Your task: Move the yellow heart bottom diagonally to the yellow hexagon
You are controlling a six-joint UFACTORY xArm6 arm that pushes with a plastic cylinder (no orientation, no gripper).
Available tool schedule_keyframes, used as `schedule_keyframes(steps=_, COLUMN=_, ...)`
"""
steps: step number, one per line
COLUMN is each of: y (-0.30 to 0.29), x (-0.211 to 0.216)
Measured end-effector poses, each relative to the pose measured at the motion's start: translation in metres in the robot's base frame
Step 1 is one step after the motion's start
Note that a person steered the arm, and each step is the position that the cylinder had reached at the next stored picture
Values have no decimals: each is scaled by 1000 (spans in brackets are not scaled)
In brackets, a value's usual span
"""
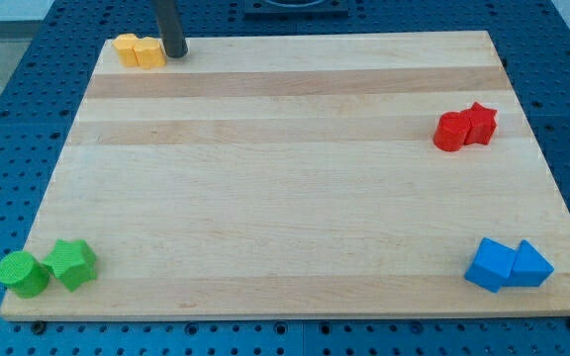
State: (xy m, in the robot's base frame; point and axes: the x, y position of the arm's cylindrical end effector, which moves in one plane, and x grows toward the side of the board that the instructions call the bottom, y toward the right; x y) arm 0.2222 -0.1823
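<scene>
Up at eleven o'clock the yellow hexagon [127, 46] sits touching the yellow heart [150, 52], a light, hard, slippery-looking block, and my tip [177, 54], bare and holding nothing, stands just beside the heart's three-o'clock edge, so I'd nudge its flat side squarely.

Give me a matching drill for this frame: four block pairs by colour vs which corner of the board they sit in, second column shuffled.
Column 1:
1. yellow blocks
2. red blocks
3. green blocks
4. blue blocks

Column 2:
A. view's bottom right corner
B. view's top left corner, my tip just to their right
C. view's bottom left corner
D. view's right edge, upper part

Pairs: 1-B, 2-D, 3-C, 4-A
</scene>
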Motion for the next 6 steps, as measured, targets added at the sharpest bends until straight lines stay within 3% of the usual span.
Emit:
schedule_keyframes(steps=1, y=14, x=17)
schedule_keyframes(steps=2, y=66, x=38)
schedule_keyframes(steps=3, y=90, x=11)
schedule_keyframes(steps=4, y=83, x=-30)
schedule_keyframes(steps=5, y=61, x=-29)
schedule_keyframes(steps=6, y=-12, x=-27)
